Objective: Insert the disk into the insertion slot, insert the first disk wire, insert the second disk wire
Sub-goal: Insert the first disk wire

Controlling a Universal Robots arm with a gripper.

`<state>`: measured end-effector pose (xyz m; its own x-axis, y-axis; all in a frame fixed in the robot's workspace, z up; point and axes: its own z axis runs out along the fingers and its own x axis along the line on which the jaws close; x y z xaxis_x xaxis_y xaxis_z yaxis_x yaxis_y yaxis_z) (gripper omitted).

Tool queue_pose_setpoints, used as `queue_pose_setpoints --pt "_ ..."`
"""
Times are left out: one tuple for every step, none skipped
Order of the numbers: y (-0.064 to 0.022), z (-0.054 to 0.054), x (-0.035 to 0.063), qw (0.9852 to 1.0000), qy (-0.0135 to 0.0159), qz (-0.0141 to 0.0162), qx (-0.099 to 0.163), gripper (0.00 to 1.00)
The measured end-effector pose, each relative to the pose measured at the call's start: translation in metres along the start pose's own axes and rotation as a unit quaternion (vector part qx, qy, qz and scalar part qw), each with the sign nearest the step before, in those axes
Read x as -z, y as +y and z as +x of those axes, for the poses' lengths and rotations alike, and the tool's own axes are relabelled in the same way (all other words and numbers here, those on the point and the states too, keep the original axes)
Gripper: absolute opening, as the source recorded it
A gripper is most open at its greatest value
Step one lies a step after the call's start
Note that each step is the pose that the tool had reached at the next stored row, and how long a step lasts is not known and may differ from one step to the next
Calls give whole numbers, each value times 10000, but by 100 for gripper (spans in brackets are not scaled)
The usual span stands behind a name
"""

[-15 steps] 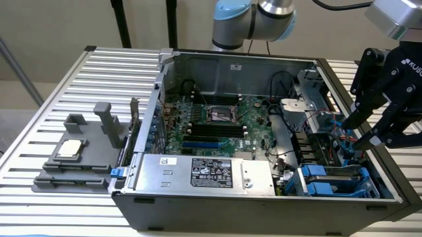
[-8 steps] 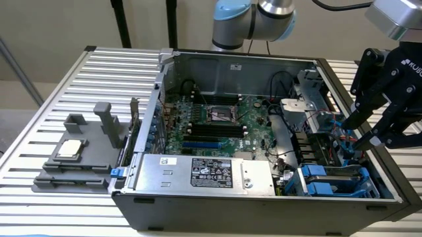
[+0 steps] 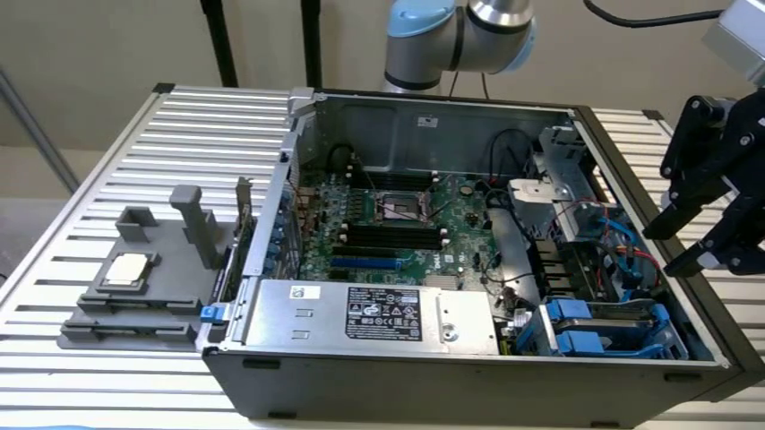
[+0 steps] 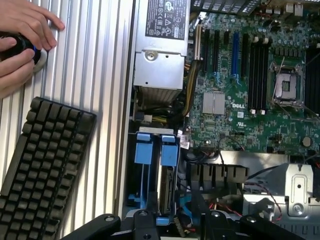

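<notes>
My black gripper (image 3: 682, 246) hangs open and empty above the case's edge on the exterior view's right, just beside the drive area. The insertion slot (image 3: 604, 327) is the grey metal bay with blue rails in the case's near corner on that side. In the wrist view the slot (image 4: 157, 165) carries two blue tabs, and a silver-beige edge between its rails looks like the disk (image 4: 166, 186) standing on edge inside. Blue and red wires (image 3: 622, 246) lie loose in the case just behind the bay, below my fingers.
The open case holds a green motherboard (image 3: 407, 215) and a silver power-supply box (image 3: 371, 313). A grey fixture with a chip (image 3: 125, 269) stands on the slatted table (image 3: 107, 161). A black keyboard (image 4: 45, 160) lies beside the case, and a person's hands (image 4: 22, 35) rest on a round black device.
</notes>
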<state>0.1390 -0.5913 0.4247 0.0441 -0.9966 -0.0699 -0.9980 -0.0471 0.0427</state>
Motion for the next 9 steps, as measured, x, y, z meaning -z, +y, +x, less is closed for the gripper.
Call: queue_pose_setpoints --pt "-27 2 -17 10000 0 0 1 40" --pt "-53 3 -34 10000 0 0 2 40" --pt "-78 3 -52 10000 0 0 4 40" --pt "-102 3 -68 10000 1 0 7 40" --pt "-125 4 -85 10000 1 -1 10 40" --pt "-148 4 -103 10000 1 -1 13 40" --pt "-169 2 -120 10000 1 -1 16 40" --pt "-187 0 -137 10000 2 -2 21 40" --pt "-198 -5 -154 10000 2 -2 25 40"
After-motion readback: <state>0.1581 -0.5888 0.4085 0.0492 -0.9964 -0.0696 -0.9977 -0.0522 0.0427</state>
